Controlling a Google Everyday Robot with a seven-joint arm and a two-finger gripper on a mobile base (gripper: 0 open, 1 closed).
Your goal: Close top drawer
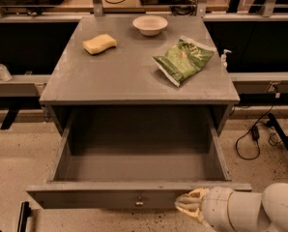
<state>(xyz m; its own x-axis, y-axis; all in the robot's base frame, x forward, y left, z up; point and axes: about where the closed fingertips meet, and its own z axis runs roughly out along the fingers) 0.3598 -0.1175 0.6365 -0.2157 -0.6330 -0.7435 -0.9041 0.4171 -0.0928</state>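
The top drawer [134, 166] is a wide matte-grey box pulled far out of the cabinet, and its inside is empty. Its long flat front panel [105, 197] faces me and carries one small metal knob [139, 202] at the centre. My gripper [188, 204] comes in from the bottom right on a white arm [250, 211]. Its cream tip lies against the right part of the front panel, right of the knob. It holds nothing that I can see.
On the grey cabinet top [129, 76] lie a yellow sponge [99, 44], a white bowl [150, 24] and a green chip bag [184, 60]. Cables [252, 134] run on the speckled floor at the right. Low grey rails stand on both sides.
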